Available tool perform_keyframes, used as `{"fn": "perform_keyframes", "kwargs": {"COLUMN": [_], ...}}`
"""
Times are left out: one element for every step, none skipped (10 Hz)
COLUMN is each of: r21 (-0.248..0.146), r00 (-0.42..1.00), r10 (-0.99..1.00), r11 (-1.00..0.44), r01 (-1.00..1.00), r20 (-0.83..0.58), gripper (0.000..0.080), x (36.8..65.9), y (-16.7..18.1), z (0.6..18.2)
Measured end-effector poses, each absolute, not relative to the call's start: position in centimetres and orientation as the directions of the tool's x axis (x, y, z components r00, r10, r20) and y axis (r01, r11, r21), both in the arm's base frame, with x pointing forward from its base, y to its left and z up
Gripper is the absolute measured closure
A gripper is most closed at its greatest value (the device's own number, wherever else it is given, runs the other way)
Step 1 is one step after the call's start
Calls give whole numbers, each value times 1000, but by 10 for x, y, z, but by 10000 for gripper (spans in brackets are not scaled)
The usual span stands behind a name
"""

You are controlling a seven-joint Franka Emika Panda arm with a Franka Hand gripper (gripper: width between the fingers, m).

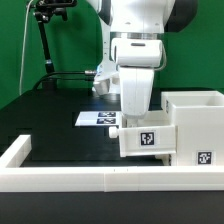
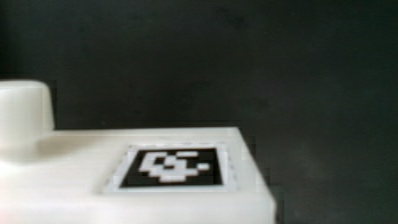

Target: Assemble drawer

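A white drawer box (image 1: 195, 120) stands at the exterior view's right, with a tag low on its front. A smaller white drawer part (image 1: 146, 139) with a tag on its face sits against the box's left side, right under my arm. My gripper (image 1: 134, 118) reaches down just behind this part's near wall, and the part hides its fingertips. In the wrist view the same part (image 2: 125, 185) fills the lower area with its tag (image 2: 175, 165), and a rounded white knob-like piece (image 2: 22, 110) sticks up beside it. No fingers show there.
The marker board (image 1: 98, 118) lies flat on the black table behind the part. A long white wall (image 1: 80, 178) runs along the table's front edge, with a side wall (image 1: 15, 152) at the exterior view's left. A black stand (image 1: 45, 45) stands at the back.
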State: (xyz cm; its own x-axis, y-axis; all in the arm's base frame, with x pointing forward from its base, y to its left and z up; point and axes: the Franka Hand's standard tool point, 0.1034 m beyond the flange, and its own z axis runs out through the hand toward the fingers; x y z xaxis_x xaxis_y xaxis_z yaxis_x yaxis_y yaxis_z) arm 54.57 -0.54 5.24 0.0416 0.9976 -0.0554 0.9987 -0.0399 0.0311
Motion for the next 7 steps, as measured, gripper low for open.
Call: {"fn": "perform_keyframes", "kwargs": {"r21": [31, 31, 31, 26, 5, 5, -12], "r00": [42, 43, 43, 43, 45, 46, 46], "r10": [998, 998, 998, 998, 997, 997, 997], "r11": [-40, -41, -42, -41, -45, -46, -47], "r01": [999, 999, 999, 999, 999, 999, 999], "r20": [-55, -55, -55, -56, -60, -60, -63], "gripper": [755, 755, 755, 755, 755, 755, 755], "x": [545, 545, 545, 544, 540, 540, 537], "y": [-6, -6, -6, -7, -10, -10, -10], "z": [52, 52, 52, 52, 51, 51, 51]}}
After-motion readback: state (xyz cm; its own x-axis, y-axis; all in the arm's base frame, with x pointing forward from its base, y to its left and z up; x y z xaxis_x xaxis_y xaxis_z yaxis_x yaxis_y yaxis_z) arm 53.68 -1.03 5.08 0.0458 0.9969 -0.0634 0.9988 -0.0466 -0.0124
